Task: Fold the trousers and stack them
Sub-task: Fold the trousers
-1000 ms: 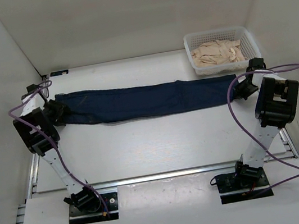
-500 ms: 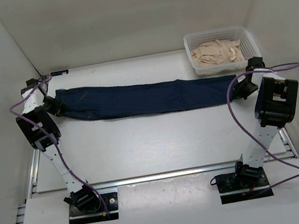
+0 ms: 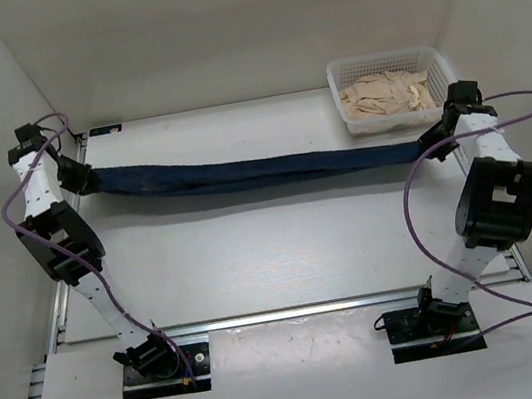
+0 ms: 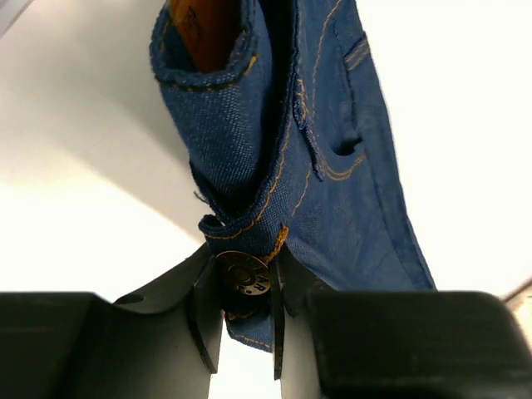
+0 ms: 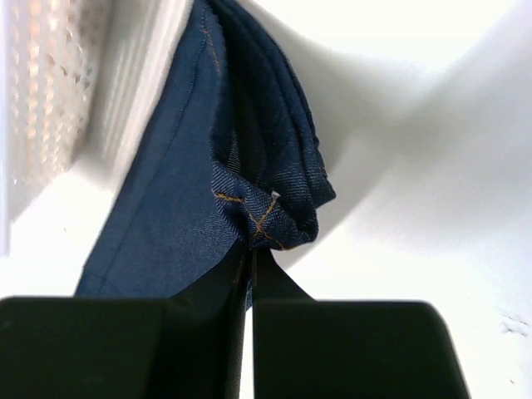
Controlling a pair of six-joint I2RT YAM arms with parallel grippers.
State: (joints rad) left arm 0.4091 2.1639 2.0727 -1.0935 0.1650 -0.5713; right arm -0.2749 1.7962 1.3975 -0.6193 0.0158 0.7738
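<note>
The white table fills most of the top view, and its far half is crossed from left to right by the trousers, a pair of dark blue jeans gathered into one long, narrow band. The band is stretched between the two grippers and sinks a little in its middle; from above I cannot tell if that middle part touches the table or hangs just over it. The left arm stands up at the left side and the right arm at the right side, each one with a purple cable looping near it. In the far right corner sits a white plastic basket with a crumpled beige cloth inside, and the right end of the trousers is just in front of this basket. The left gripper is closed on the waistband end of the trousers, with its fingers pressing the denim from both sides. The right gripper is closed tight on the other end, where several folded layers of denim bunch above the fingers. Between the left fingers sits a round metal button. Higher in the left wrist view a tan patch shows inside a fold of the waistband.
</note>
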